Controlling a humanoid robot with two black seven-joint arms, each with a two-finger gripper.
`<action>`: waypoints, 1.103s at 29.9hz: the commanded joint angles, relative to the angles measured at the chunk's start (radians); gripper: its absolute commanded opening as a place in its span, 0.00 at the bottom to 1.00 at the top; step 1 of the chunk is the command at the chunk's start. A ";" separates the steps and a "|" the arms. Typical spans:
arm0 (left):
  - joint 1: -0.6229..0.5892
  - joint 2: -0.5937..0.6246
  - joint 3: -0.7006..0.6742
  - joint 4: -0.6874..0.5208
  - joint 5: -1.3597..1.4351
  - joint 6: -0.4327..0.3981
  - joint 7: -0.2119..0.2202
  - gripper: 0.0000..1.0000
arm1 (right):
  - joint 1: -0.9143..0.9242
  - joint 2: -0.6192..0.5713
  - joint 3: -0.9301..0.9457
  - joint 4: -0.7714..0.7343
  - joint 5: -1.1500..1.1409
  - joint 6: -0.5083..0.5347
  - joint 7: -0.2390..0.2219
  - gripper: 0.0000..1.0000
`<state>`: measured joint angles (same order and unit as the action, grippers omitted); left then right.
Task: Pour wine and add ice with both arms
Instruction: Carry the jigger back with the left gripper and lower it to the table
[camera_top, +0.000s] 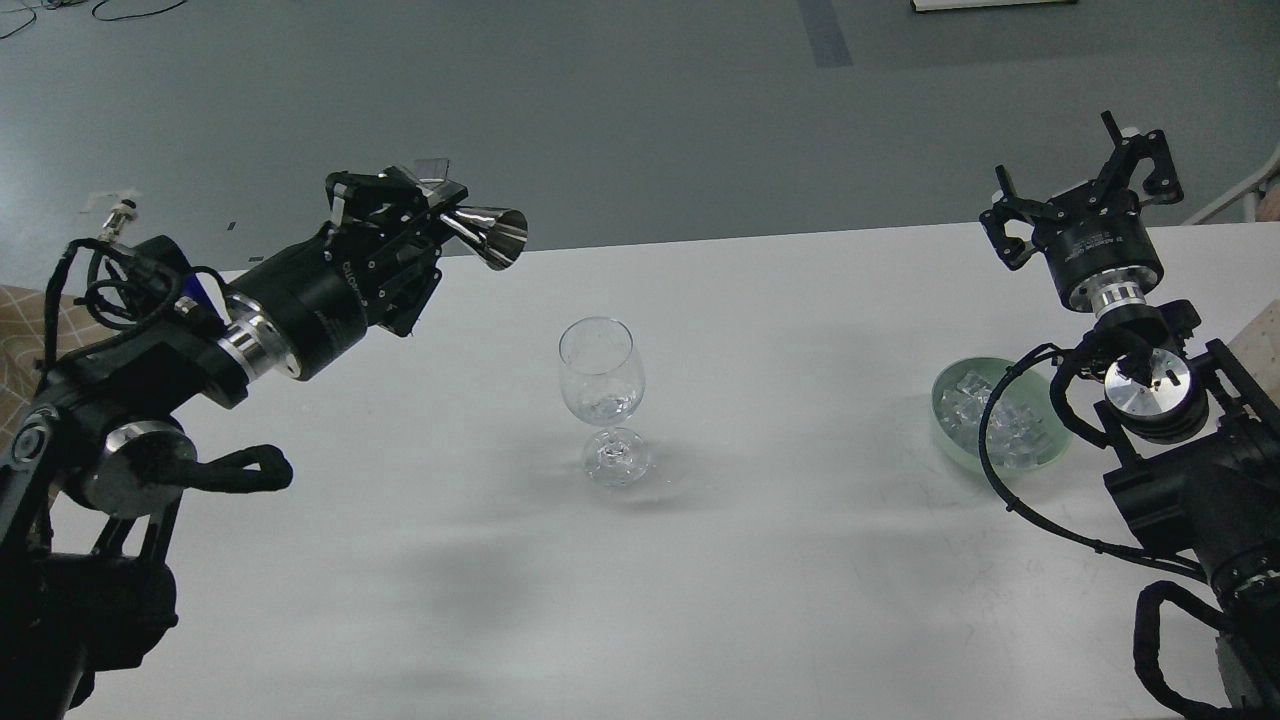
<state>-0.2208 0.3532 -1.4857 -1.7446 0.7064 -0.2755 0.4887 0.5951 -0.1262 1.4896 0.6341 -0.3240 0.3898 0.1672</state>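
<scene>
Wine glass (601, 396) upright mid-table (780, 600), left pincer (432, 215) up-left of glass, pinching tilted steel jigger (490, 236), right pincer (1085, 190) far right of glass, fingers spread, holding nothing, ice (990, 415) in green bowl (948, 440) right of glass.

Wide open tabletop (780, 580) around the lone wine glass (601, 400), clear on every side; only the ice bowl (1000, 415) crowding the right arm (1150, 390).
</scene>
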 joint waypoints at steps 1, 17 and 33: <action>0.050 -0.023 -0.128 0.023 -0.134 0.001 0.000 0.21 | 0.008 -0.003 -0.002 -0.007 -0.004 0.000 0.000 1.00; 0.099 -0.023 -0.292 0.339 -0.601 0.187 0.000 0.21 | 0.011 -0.004 -0.009 -0.004 -0.006 -0.003 -0.003 1.00; 0.104 -0.106 -0.297 0.525 -0.706 0.196 -0.101 0.15 | -0.006 0.002 -0.021 0.013 -0.009 -0.061 -0.005 1.00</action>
<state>-0.1147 0.2553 -1.7782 -1.2325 0.0397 -0.0797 0.4251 0.5917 -0.1250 1.4779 0.6459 -0.3309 0.3603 0.1647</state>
